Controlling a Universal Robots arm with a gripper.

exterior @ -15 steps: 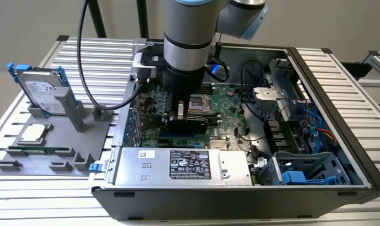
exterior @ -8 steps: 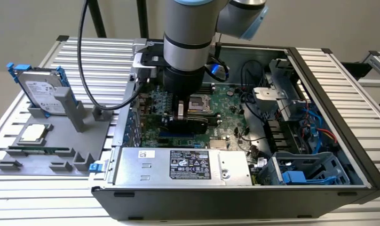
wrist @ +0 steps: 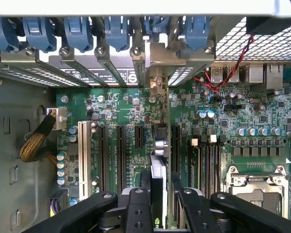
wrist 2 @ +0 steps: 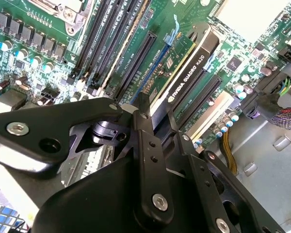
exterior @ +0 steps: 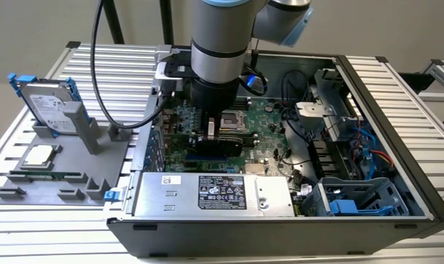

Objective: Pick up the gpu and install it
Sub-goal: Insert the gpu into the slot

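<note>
From the exterior view my arm (exterior: 218,44) reaches straight down into the open computer case (exterior: 387,115), and my claw (exterior: 220,135) sits low over the motherboard (exterior: 270,118), with the gpu (exterior: 223,144) a dark slab beneath it. That same view gives me what the wrist cameras leave out: the grey fixture tray (exterior: 61,181) outside the case on the exterior view's left, with the hard drive (exterior: 50,107) standing upright in it, and the power supply (exterior: 215,193) along the near edge of the case. The second wrist view brings the gpu (wrist 2: 186,68) in close: it stands on edge among the long black expansion slots (wrist 2: 136,60), its black cooler face turned toward the silver heatsink (wrist 2: 250,17). The first wrist view looks along the card's top edge (wrist: 157,179) toward the rear slot brackets (wrist: 111,58) and their blue latches (wrist: 119,31). My claw (wrist: 158,204) is drawn narrow, its two black fingers (wrist: 138,208) pressed against either face of the gpu, holding it. Room is tight: neighbouring slots run close on both sides of the card, the processor socket (wrist: 259,187) lies just beyond, and the rear wall of the case stands ahead. The bare metal floor (wrist: 17,160) beside the board, where a braided cable (wrist: 36,141) lies, is more open.
</note>
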